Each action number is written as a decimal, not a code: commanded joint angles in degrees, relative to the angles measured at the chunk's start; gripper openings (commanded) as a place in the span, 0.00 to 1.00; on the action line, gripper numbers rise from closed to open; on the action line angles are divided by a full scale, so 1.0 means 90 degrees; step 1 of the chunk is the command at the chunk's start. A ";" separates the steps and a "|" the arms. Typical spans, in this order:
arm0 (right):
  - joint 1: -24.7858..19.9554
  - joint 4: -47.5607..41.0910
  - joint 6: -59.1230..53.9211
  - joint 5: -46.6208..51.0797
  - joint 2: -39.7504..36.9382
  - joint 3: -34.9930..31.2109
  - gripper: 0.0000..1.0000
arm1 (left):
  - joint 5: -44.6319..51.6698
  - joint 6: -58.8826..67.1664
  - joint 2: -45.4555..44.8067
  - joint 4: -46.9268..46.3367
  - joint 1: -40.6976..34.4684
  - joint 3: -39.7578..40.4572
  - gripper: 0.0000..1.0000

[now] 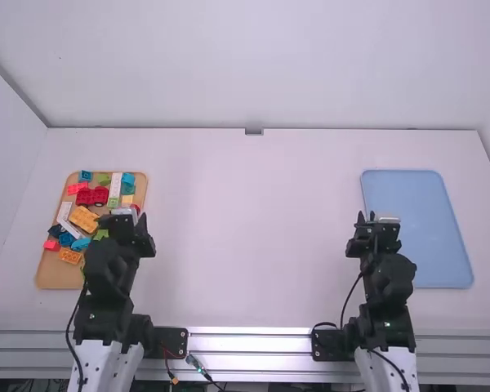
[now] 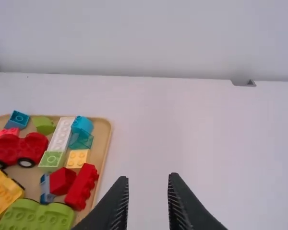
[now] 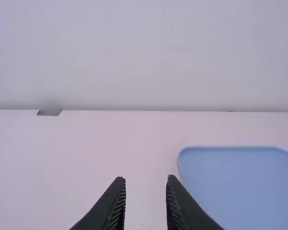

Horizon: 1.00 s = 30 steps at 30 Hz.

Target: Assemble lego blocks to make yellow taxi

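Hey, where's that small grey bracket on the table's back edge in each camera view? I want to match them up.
High view: the grey bracket is mid-edge, between the tan tray and the blue tray.
Left wrist view: the grey bracket is to the robot's right of the tan tray.
Right wrist view: the grey bracket is to the robot's left of the blue tray.
Shared landmark: the table's back edge.

Left arm (image 1: 106,278), right arm (image 1: 389,282), both seemingly folded, jaws parted
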 commanded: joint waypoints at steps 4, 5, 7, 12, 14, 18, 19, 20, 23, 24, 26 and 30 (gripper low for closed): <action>-0.0010 0.0188 -0.0156 0.0195 0.0888 0.0777 0.33 | 0.0094 -0.0333 0.1104 -0.0386 0.0333 0.1170 0.32; -0.0014 0.0232 -0.0186 0.0221 0.1075 0.0904 0.35 | 0.0067 -0.0401 0.1331 -0.0474 0.0388 0.1371 0.34; -0.0015 0.0318 -0.0239 0.0267 0.1424 0.1141 0.38 | 0.0020 -0.0469 0.1742 -0.0612 0.0484 0.1726 0.38; -0.0013 0.0521 -0.0390 0.0107 0.2362 0.1770 0.49 | -0.0246 -0.0642 0.2850 -0.1000 0.0690 0.2674 0.48; -0.0016 0.0620 -0.0457 -0.0001 0.2786 0.2057 0.53 | -0.0409 -0.0722 0.3350 -0.1146 0.0791 0.3091 0.53; -0.0025 0.0825 -0.0581 0.0005 0.3479 0.2528 0.61 | -0.0764 -0.1098 0.4171 -0.1504 0.0967 0.3801 0.60; -0.0024 0.0861 -0.0592 0.0004 0.3546 0.2574 0.61 | -0.0838 -0.1181 0.4251 -0.1553 0.0995 0.3874 0.61; -0.0025 0.0987 -0.0623 0.0013 0.3835 0.2771 0.64 | -0.1034 -0.1425 0.4593 -0.1755 0.1099 0.4185 0.64; -0.0029 0.1146 -0.0557 0.0036 0.4310 0.3094 0.70 | -0.1214 -0.1619 0.5157 -0.2106 0.1291 0.4697 0.70; -0.0030 0.1202 -0.0493 0.0041 0.4495 0.3219 0.72 | -0.1256 -0.1711 0.5377 -0.2245 0.1378 0.4896 0.72; -0.0031 0.1280 -0.0510 0.0050 0.4790 0.3419 0.75 | -0.1357 -0.1922 0.5727 -0.2437 0.1520 0.5213 0.75; -0.0032 0.1521 -0.0814 0.0037 0.5321 0.3781 0.81 | -0.1541 -0.2139 0.6361 -0.2753 0.1766 0.5784 0.81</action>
